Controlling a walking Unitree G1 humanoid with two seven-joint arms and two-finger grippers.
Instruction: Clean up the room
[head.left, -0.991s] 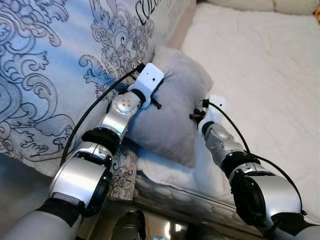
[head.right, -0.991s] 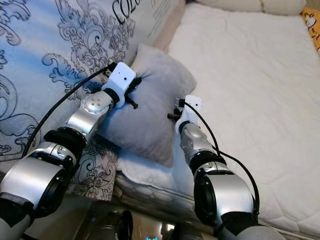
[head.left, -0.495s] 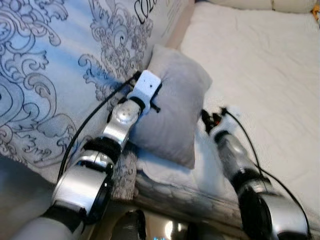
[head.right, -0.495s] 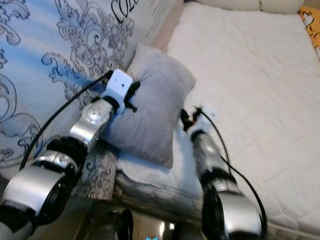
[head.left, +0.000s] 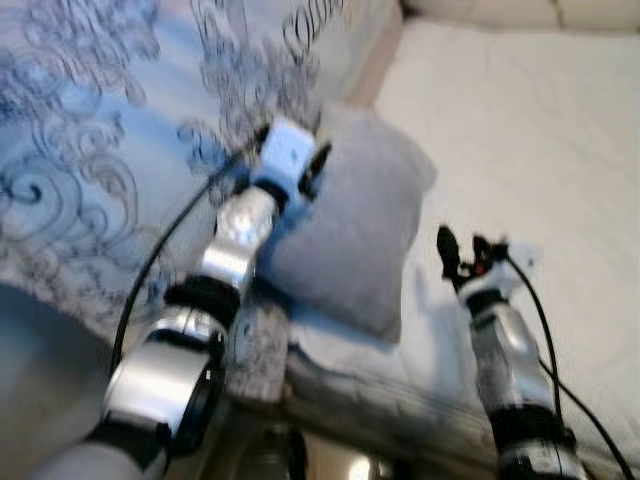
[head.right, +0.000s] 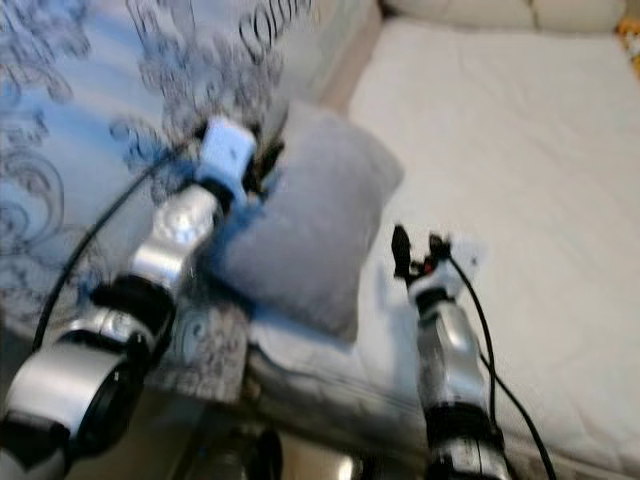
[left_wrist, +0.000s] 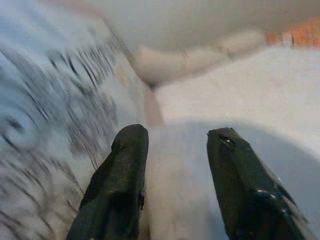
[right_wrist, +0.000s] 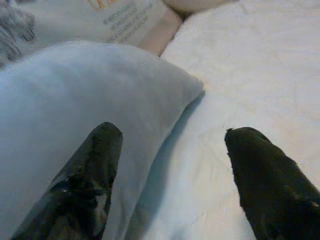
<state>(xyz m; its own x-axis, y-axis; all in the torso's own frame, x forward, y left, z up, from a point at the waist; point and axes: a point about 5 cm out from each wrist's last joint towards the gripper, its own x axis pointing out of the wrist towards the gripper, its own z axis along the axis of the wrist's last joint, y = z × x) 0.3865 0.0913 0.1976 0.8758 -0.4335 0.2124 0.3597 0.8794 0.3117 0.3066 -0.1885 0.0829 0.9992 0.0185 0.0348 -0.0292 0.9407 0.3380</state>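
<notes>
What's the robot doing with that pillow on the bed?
The robot is tidying a bed. Its left gripper is up against the top edge of a grey pillow, which leans on a big blue patterned cushion. The fingers are spread, with nothing between them. The right gripper hangs open over the white mattress, just beside the pillow's other side and apart from it. The pictures are blurry, but the left fingers are not actually squeezing the pillow.
</notes>
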